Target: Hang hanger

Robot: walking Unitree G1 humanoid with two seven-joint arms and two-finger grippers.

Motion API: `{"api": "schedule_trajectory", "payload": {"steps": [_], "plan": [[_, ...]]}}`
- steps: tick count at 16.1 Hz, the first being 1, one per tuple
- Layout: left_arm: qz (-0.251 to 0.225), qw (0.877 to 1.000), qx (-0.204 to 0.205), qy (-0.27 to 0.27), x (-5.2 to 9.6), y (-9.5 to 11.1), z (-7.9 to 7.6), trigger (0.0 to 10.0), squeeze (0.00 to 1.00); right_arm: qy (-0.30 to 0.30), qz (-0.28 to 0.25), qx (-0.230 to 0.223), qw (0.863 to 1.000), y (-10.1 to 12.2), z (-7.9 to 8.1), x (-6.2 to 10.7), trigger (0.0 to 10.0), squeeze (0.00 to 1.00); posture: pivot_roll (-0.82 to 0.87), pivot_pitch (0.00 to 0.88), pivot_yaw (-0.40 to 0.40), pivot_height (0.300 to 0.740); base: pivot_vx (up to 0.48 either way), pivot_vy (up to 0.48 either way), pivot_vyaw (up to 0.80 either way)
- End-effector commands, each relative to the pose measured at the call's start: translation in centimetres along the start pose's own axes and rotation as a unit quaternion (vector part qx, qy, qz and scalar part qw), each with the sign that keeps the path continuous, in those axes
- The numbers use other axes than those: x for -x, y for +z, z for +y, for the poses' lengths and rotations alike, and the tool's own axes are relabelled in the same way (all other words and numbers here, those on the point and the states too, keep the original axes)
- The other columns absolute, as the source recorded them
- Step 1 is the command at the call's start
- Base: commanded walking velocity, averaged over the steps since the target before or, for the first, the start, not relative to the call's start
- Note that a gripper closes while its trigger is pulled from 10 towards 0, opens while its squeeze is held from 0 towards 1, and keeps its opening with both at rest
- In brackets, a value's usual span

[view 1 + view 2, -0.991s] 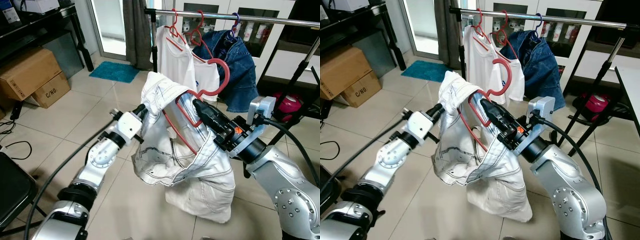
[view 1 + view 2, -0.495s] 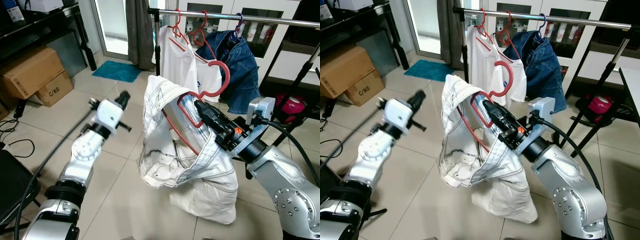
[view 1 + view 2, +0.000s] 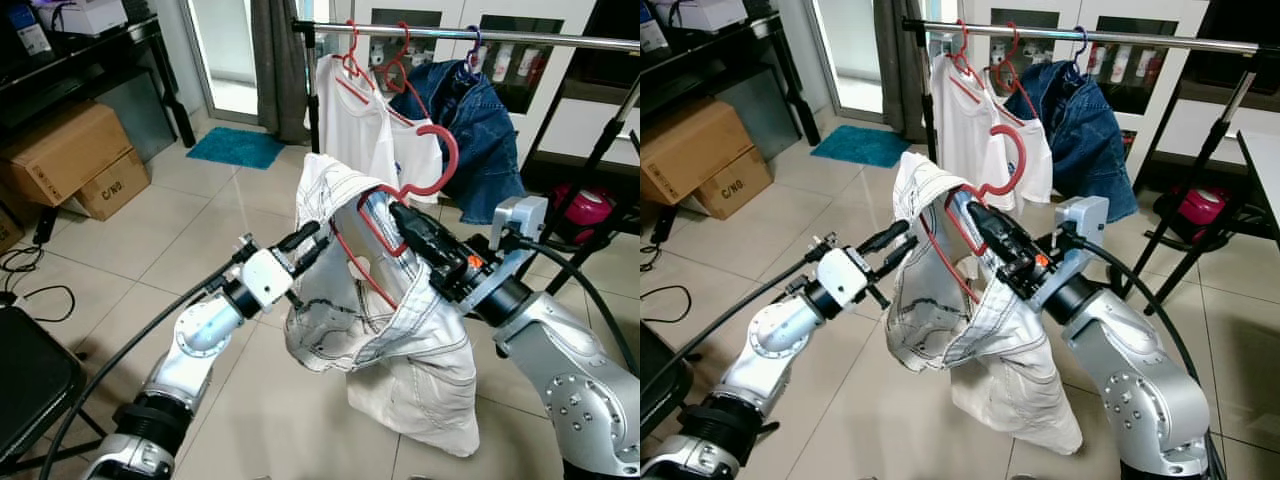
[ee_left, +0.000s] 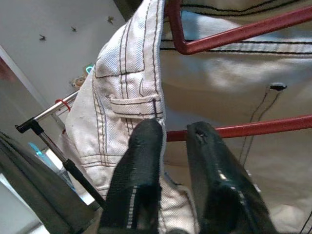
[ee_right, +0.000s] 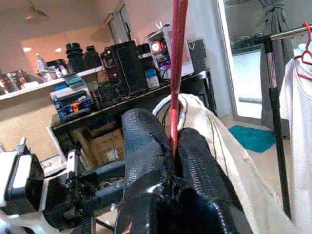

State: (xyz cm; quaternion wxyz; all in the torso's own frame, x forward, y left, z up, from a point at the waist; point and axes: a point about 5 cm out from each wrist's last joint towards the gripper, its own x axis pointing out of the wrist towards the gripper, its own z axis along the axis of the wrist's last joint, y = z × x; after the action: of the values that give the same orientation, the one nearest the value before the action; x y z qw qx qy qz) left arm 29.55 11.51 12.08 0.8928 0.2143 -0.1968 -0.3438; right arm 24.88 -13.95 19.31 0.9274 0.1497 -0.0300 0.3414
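A red hanger (image 3: 456, 152) carries a white denim garment (image 3: 400, 330) that droops toward the floor. My right gripper (image 3: 400, 216) is shut on the hanger's frame below the hook, holding it up in front of the clothes rail (image 3: 500, 38). In the right wrist view the red bar (image 5: 178, 58) runs straight up from between the fingers (image 5: 146, 141). My left gripper (image 3: 308, 246) is open with its tips at the garment's left edge. The left wrist view has the white cloth (image 4: 126, 83) and a red hanger bar (image 4: 253, 127) just past the fingers (image 4: 141, 161).
On the rail hang two white shirts (image 3: 360, 120) and a blue denim garment (image 3: 480, 120), each on its own hanger. Cardboard boxes (image 3: 60, 150) and a black shelf stand at the left. A teal mat (image 3: 240, 148) lies by the door. A black chair (image 3: 25, 385) is at the near left.
Half a second ago my left arm was swung out to the left, away from the garment; it has come back to the garment's left edge. The right gripper holds the hanger as before.
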Motion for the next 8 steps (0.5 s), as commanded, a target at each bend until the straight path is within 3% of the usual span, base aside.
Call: {"api": "schedule_trajectory", "payload": {"steps": [1, 7, 8], "plan": [[0.009, 1.000, -0.012, 0.011, 0.0, -0.2, 0.0, 10.0, 1.00, 0.025, -0.041, 0.020, 0.999, 1.5, 0.7, -0.5, 0.0, 0.00, -0.17, 0.000, 0.087, 0.719, 0.000, 0.000, 0.00], [0.019, 0.997, -0.060, 0.036, -1.0, -0.5, 0.8, 10.0, 1.00, 0.038, -0.050, 0.020, 0.998, 1.8, 0.9, -0.7, 0.0, 0.00, -0.18, 0.000, 0.082, 0.719, 0.000, 0.000, 0.00], [0.039, 0.996, -0.075, 0.041, -1.2, -1.0, 1.2, 10.0, 1.00, 0.040, -0.052, 0.019, 0.998, 1.8, 1.0, -0.8, 0.0, 0.00, -0.18, 0.000, 0.082, 0.719, 0.000, 0.000, 0.00]]}}
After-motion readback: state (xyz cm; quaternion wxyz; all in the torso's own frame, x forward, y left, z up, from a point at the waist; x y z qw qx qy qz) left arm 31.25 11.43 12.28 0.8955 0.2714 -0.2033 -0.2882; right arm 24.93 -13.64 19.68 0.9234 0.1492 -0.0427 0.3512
